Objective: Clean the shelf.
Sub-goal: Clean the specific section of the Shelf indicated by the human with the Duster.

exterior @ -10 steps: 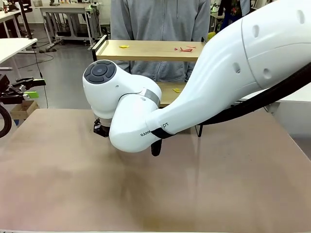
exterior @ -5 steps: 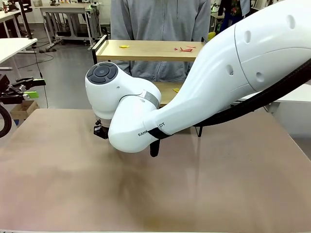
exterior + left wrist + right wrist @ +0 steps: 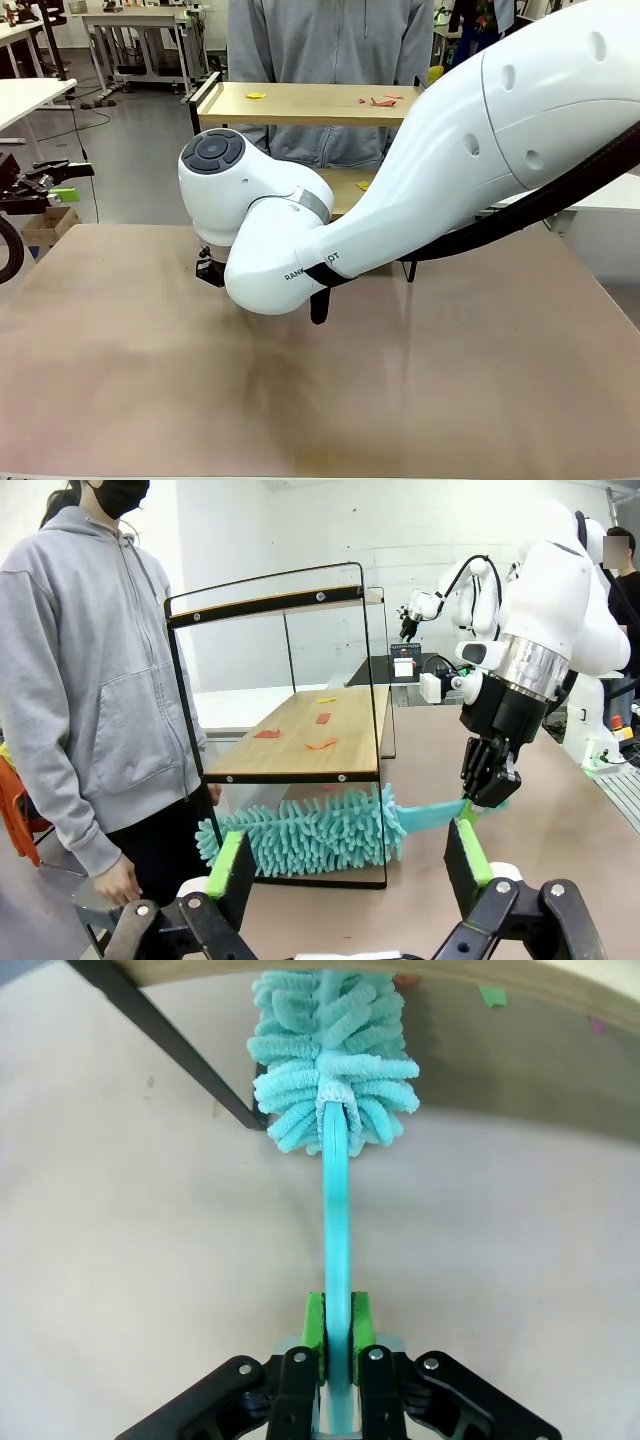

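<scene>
The shelf [image 3: 300, 742] stands at the table's far side, two wooden boards in a thin black frame, its top board [image 3: 300, 103] in front of a person. Red and yellow scraps [image 3: 322, 718] lie on the lower board, and more scraps [image 3: 380, 101] on the top one. My right gripper [image 3: 337, 1332] is shut on the handle of a teal fluffy duster [image 3: 335, 1060]. The duster's head [image 3: 310, 830] lies on the table under the lower board, between the legs. From the left wrist, the right gripper [image 3: 492, 798] grips the handle's end. My left gripper [image 3: 348, 872] is open, back from the shelf.
A person in a grey hoodie [image 3: 90, 680] stands right behind the shelf, one hand [image 3: 118, 880] hanging low. My right arm's big white links [image 3: 420, 190] cross the front view above the brown table [image 3: 150, 380]. A black shelf leg [image 3: 170, 1045] stands just left of the duster head.
My right arm has shifted slightly to the right in the front view. The shelf and the scraps on it have not moved.
</scene>
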`<state>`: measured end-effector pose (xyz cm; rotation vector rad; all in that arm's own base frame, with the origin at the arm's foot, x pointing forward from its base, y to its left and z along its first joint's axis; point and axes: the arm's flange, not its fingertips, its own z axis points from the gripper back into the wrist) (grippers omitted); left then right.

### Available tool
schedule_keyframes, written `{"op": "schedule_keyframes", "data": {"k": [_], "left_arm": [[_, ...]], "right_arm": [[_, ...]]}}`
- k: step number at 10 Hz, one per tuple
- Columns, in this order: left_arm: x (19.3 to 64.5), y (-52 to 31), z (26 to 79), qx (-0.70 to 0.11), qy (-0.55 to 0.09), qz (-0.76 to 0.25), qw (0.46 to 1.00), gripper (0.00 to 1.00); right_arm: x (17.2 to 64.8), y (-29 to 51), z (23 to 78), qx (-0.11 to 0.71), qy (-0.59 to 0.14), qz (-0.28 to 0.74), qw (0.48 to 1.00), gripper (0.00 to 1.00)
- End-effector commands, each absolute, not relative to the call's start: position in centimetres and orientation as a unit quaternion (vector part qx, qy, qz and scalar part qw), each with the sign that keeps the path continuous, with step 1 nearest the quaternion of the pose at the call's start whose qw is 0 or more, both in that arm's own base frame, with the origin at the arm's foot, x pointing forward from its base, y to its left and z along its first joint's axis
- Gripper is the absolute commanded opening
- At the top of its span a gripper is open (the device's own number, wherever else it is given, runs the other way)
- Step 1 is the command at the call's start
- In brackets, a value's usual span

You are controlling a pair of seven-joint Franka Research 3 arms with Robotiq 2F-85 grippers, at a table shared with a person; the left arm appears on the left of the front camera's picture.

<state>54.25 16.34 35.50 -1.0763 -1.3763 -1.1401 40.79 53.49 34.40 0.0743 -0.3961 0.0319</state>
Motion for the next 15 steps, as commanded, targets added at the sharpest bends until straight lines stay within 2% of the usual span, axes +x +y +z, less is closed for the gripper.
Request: {"op": "schedule_keyframes", "data": {"k": [1,4,10,15], "left_arm": [[54.0,16.4,35.7,-0.44,-0.572,-0.476,0.502,1.0],[54.0,16.4,35.7,-0.44,-0.572,-0.476,0.502,1.0],[54.0,16.4,35.7,-0.44,-0.572,-0.476,0.502,1.0],[54.0,16.4,35.7,-0.44,-0.572,-0.476,0.502,1.0]], "right_arm": [[39.7,50.4,33.6,0.058,-0.184,-0.011,0.981,0.13],[38.8,47.3,32.9,0.067,-0.178,-0.028,0.981,0.13],[37.6,37.1,33.1,0.081,-0.187,-0.128,0.971,0.13],[36.2,31.0,34.1,0.043,-0.183,-0.193,0.963,0.13]]}}
